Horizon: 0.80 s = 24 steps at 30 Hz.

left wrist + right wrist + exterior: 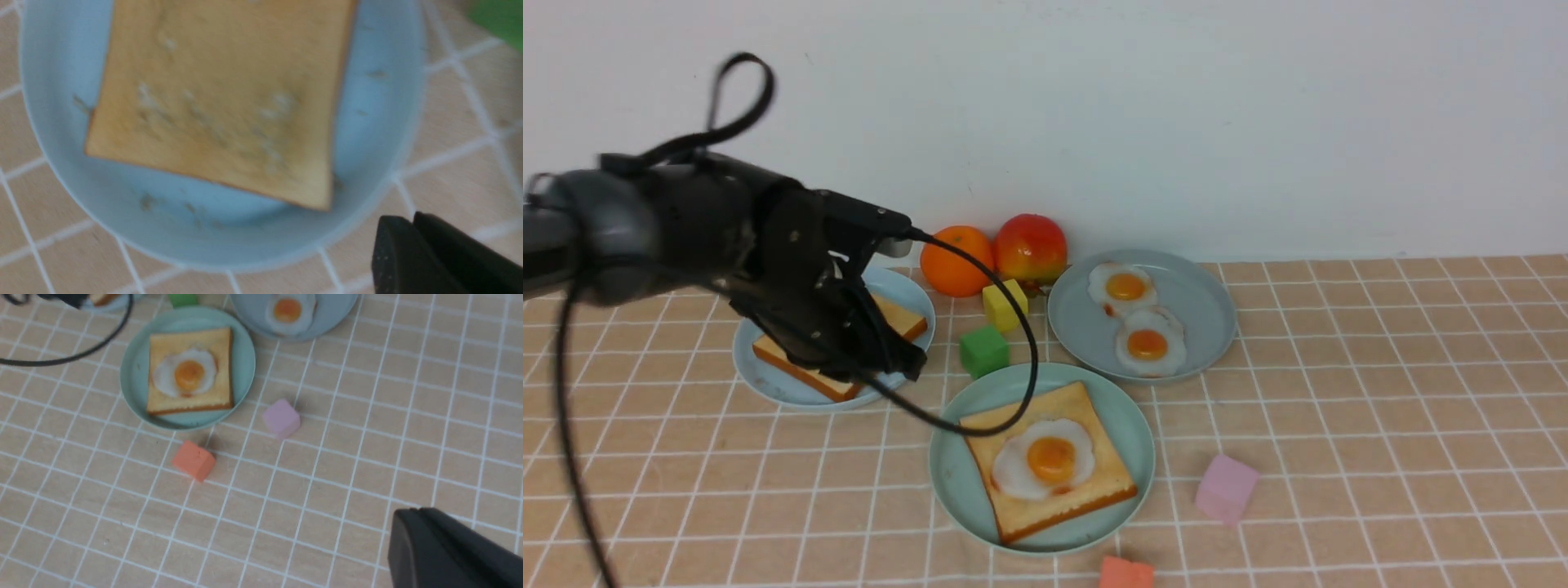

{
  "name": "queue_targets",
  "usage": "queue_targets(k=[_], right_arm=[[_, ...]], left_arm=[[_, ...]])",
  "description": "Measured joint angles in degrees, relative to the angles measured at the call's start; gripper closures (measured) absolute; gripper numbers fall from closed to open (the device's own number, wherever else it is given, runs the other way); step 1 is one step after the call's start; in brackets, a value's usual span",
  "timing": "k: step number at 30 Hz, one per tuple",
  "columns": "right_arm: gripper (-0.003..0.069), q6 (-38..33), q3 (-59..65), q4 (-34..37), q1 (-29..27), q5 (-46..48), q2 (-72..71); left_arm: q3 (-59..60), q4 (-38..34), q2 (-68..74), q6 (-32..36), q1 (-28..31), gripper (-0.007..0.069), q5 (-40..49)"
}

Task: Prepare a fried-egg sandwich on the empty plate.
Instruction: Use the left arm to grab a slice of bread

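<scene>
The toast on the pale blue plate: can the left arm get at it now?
Probably yes. The left tool hovers close by that toast on its pale blue plate, with nothing between them. Its jaws look shut, so they must open first.

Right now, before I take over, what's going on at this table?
A sandwich is half built: on the green plate lies one slice of toast with a fried egg on top, and no second slice yet. The left end effector, shut and holding nothing, hangs over the edge of the blue plate, beside the spare toast. The right end effector is also shut, above bare tablecloth.
</scene>
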Motion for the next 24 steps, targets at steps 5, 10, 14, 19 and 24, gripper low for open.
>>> queue_targets(k=[5,10,14,19,24], right_arm=[[0.0658,0.5,0.0,-0.4,0.0,0.1,-4.8],[0.0655,0.8,0.0,-0.3,0.0,0.1,-7.2],[0.0655,0.8,0.0,0.8,0.0,0.1,-7.7],[0.0653,0.8,0.0,2.3,0.0,0.1,-7.9],[0.0650,0.8,0.0,2.5,0.0,0.1,-7.9]], left_arm=[[-2.3,5.8,4.4,0.6,0.4,0.0375,-1.2],[-2.3,12.4,6.1,-1.5,0.4,0.0253,-5.0],[-2.5,14.2,7.1,-3.5,0.5,0.0246,-7.0],[-2.7,14.7,9.3,-4.0,0.5,0.0248,-7.7],[-2.9,15.4,10.2,-4.4,0.5,0.0253,-7.8]])
